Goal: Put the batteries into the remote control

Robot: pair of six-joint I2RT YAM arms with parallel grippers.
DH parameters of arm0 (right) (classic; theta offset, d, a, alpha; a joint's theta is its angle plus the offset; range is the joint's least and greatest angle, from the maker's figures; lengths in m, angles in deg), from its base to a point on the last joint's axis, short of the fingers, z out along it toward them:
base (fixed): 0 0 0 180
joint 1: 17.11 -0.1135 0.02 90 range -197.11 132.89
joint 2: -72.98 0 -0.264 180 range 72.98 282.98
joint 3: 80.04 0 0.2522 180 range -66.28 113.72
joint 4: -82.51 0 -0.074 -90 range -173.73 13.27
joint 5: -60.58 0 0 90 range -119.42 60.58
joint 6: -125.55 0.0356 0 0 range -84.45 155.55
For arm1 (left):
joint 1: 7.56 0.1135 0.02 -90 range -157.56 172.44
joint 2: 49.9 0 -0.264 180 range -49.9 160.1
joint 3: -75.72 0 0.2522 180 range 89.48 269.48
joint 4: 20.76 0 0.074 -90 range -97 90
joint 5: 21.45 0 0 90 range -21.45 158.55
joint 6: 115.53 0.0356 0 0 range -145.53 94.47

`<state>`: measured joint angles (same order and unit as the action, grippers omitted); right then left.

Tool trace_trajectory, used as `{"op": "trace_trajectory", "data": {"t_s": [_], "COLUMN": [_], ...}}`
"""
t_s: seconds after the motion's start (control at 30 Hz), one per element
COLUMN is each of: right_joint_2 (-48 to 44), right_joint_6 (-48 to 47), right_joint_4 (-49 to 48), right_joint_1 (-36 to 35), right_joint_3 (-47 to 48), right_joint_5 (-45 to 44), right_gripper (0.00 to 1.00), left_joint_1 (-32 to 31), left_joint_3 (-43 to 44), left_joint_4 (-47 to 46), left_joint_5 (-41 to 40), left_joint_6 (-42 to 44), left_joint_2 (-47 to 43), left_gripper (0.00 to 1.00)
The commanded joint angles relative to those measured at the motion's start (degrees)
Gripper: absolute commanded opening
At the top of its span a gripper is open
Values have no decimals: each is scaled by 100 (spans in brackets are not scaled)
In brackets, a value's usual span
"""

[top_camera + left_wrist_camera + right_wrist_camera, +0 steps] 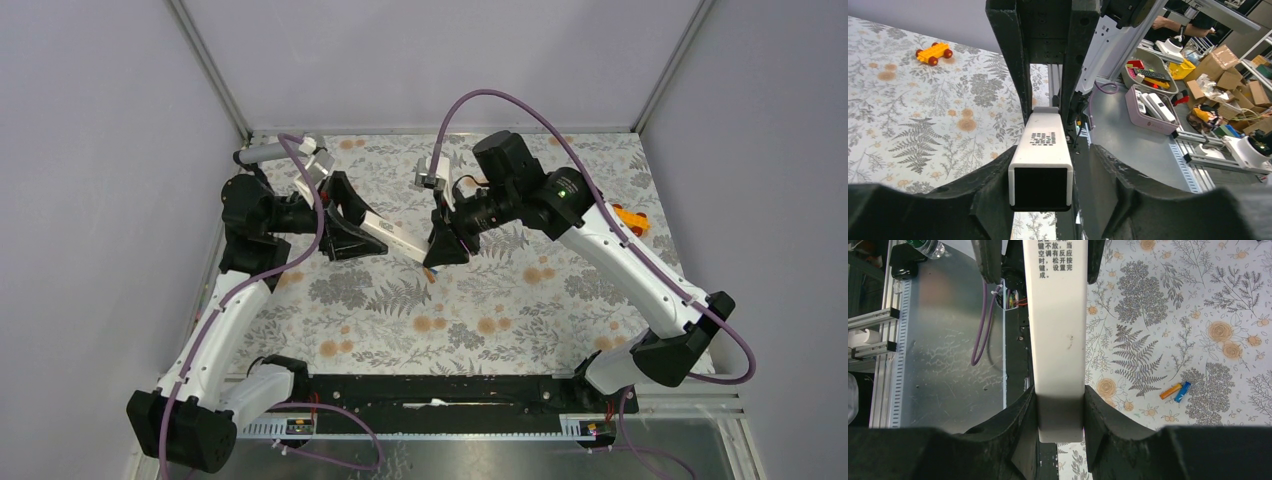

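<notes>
The white remote control (392,234) hangs above the table between both grippers. My right gripper (1059,395) is shut on one end of it, both fingers pressing its sides. My left gripper (1053,165) straddles the other end, whose face looks dark and hollow (1040,187). There the left finger touches the remote's side, while a gap shows between the remote and the right finger. The batteries, one orange (1170,391) and one blue (1183,391), lie side by side on the floral cloth, to the right of the remote in the right wrist view.
An orange-yellow toy car (630,218) sits at the table's right edge, also in the left wrist view (934,52). A grey microphone (275,152) lies at the far left corner. The small grey and black piece (428,172) behind the grippers is the camera on my right wrist.
</notes>
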<state>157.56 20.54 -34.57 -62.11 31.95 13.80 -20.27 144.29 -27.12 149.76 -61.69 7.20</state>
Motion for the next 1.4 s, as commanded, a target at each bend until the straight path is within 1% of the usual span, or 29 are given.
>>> {"op": "trace_trajectory", "data": {"t_s": [0.0,0.07,0.2,0.23,0.3,0.33,0.37,0.4,0.5,0.53,0.57,0.63,0.7,0.8,0.87,0.9,0.97,1.0,1.07,1.17,1.23,1.37], "right_joint_2": [-39,-44,-48,-58,-68,-79,-79,-87,-263,-368,-467,-688,-951,-1327,-1342,-1238,-1056,-1001,-946,-787,-597,-134], "right_joint_6": [31,40,49,47,61,141,252,404,1105,1502,1960,3028,4445,6522,7893,8435,9190,9297,9338,9377,9554,10139], "right_joint_4": [-88,-97,-90,-88,-103,-137,-187,-250,-800,-1128,-1468,-2364,-3543,-6290,-7776,-8352,-8937,-9099,-9087,-9058,-9164,-9647], "right_joint_1": [-10,-12,-10,-5,-12,-10,-10,-10,29,118,249,598,936,1080,1081,1085,1081,1080,1081,1081,1065,997], "right_joint_3": [275,256,185,165,125,105,97,60,-361,-577,-819,-1315,-1958,-3053,-3608,-3783,-3978,-3983,-3913,-3641,-3460,-3192], "right_joint_5": [219,239,264,253,242,197,105,-40,-610,-722,-660,-350,-84,243,290,318,255,210,87,163,301,708], "right_gripper": [28,28,28,28,29,31,38,48,88,97,99,100,100,100,100,100,100,100,100,99,95,79], "left_joint_1": [24,23,24,28,28,29,25,31,148,252,384,645,805,889,936,970,1002,1007,1016,1016,1016,1016], "left_joint_3": [79,97,135,136,136,143,151,147,101,65,14,-133,-302,-416,-473,-516,-585,-599,-595,-629,-661,-675], "left_joint_4": [-98,-97,-110,-126,-165,-186,-229,-286,-474,-553,-667,-1119,-1778,-2003,-2271,-2531,-3135,-3330,-3426,-3671,-3757,-3592], "left_joint_5": [-5,-28,-78,-85,-96,-95,-94,-112,-291,-341,-386,-446,-494,-693,-883,-1020,-1196,-1251,-1291,-1291,-1312,-1417], "left_joint_6": [230,233,233,233,239,233,233,230,250,250,219,-18,-334,-400,-550,-703,-1112,-1244,-1320,-1518,-1588,-1473], "left_joint_2": [-120,-118,-127,-129,-146,-145,-147,-147,-175,-193,-222,-285,-368,-378,-338,-313,-254,-217,-143,-104,-109,-154], "left_gripper": [47,37,33,31,20,13,2,0,0,0,0,0,0,0,0,0,0,0,0,0,0,0]}}
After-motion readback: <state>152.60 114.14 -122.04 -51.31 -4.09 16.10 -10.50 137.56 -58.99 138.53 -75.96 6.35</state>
